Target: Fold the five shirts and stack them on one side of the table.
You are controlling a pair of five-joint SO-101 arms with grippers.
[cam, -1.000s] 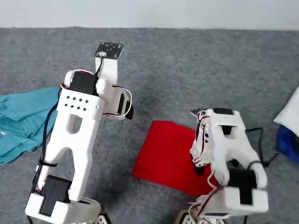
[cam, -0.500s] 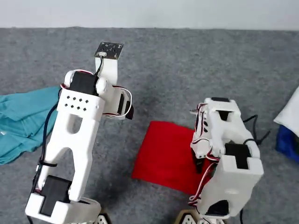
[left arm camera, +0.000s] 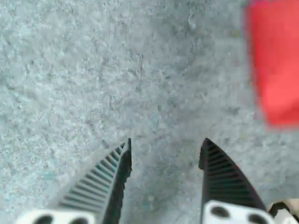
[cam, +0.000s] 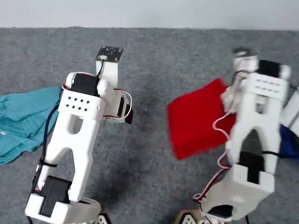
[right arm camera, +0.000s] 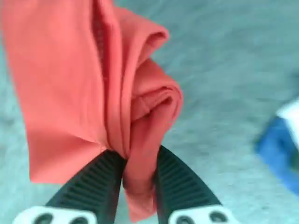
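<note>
The right gripper (right arm camera: 138,164) has its jaws closed tight on a bunched edge of the folded red fabric shirt (cam: 196,119). The shirt is held over the right side of the grey felt table surface (cam: 163,60), near a blue cloth item (cam: 292,145). The left gripper (left arm camera: 166,148) is over bare felt, jaws parted and holding nothing. A crumpled teal fabric shirt (cam: 23,119) lies at the left edge.

This looks like a robotics lab or workshop bench. A table (cam: 187,56) covered in grey felt-like cloth meets a plain white wall (cam: 149,11) at 12 o'clock. The white plastic left arm (cam: 74,135) and right arm (cam: 254,121) carry bare wiring (cam: 216,126) and an exposed circuit board (cam: 110,52). A teal shirt (cam: 23,116) sits at 9 o'clock and a red shirt (cam: 196,119) toward 3 o'clock.
</note>
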